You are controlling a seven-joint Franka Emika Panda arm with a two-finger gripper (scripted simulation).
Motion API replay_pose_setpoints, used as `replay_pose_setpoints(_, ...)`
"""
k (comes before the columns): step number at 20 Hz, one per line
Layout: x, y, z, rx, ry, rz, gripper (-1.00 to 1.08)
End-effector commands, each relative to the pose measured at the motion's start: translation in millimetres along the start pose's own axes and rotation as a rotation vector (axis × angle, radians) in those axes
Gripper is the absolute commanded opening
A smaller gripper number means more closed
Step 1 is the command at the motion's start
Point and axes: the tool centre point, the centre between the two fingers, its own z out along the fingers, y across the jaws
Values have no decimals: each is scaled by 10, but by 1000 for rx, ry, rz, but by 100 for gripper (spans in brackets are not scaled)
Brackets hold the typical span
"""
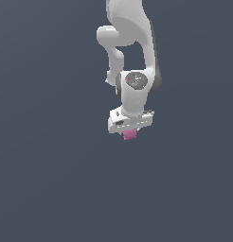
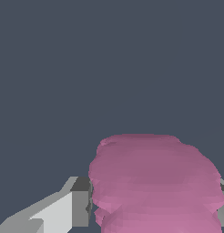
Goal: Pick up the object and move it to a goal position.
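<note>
Plain slate backdrop, object point(image 1: 130, 135) between pincer point(image 1: 129, 132) fingers point(image 2: 63, 211)

A single white robot arm point(image 1: 132, 42) reaches down from the top of the exterior view, bends at a rounded elbow joint, and ends in a wrist pointing straight down. Below the wrist sits a wide, flat white gripper point(image 1: 129, 132), its body level and slightly turned. In the wrist view, one pale grey finger point(image 2: 63, 209) presses against the side of the pink object point(image 2: 155, 182) the gripper holds, which fills the space between the jaws.
</note>
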Motion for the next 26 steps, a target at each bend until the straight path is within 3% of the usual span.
replay_pose_setpoints(1,-50,-90,-215,-1,1,-1,-100)
replay_pose_setpoints(18,-455,-816,-2008,-1,1,-1,-100)
replay_pose_setpoints(26,-568,-1067,-2630,0,0,-1,-100)
